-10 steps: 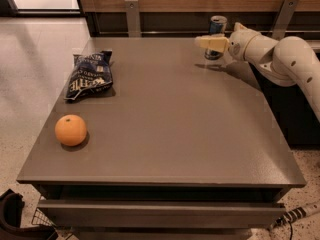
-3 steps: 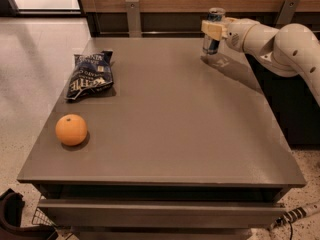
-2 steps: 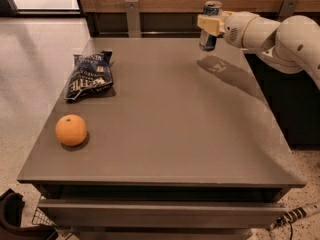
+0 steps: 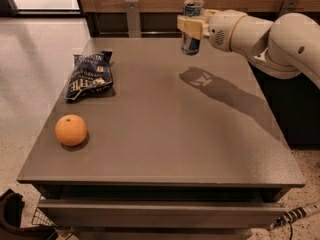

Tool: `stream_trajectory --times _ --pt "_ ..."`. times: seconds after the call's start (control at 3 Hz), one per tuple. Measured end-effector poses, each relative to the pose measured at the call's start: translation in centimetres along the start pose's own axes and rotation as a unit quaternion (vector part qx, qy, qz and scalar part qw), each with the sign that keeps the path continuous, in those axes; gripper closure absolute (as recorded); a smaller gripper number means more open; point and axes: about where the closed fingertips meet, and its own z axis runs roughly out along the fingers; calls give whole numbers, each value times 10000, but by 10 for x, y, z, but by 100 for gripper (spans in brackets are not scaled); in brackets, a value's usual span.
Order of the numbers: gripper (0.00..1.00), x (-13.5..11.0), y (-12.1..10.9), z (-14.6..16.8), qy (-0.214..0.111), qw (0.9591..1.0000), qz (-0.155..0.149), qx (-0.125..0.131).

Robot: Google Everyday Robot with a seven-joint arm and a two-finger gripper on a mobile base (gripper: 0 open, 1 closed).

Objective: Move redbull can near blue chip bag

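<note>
My gripper (image 4: 192, 26) is shut on the redbull can (image 4: 192, 10), a slim blue and silver can with a silver top. It holds the can upright in the air above the far edge of the table (image 4: 165, 134). The white arm (image 4: 270, 36) reaches in from the right. The blue chip bag (image 4: 89, 76), dark blue with white lettering, lies flat on the table's left side, well to the left of the can and nearer to me.
An orange (image 4: 71, 130) sits on the table's front left, in front of the bag. A wooden wall panel with metal brackets (image 4: 133, 15) runs behind the table. The arm's shadow (image 4: 210, 84) falls on the table's right part.
The gripper closed on the can at the table's far right, lifted it off the surface, and has carried it up and leftward along the far edge.
</note>
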Motion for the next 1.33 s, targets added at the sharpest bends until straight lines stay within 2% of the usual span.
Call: stream_trajectory --times 0.33,0.67,1.0,1.33 --pt "100 -1 70 0 -61 9980 -28 -621" --pt "100 0 107 1 -141 9949 38 -996" --pt "100 4 142 13 -181 9872 150 -1577" --pt "100 5 143 13 -177 9871 152 -1585"
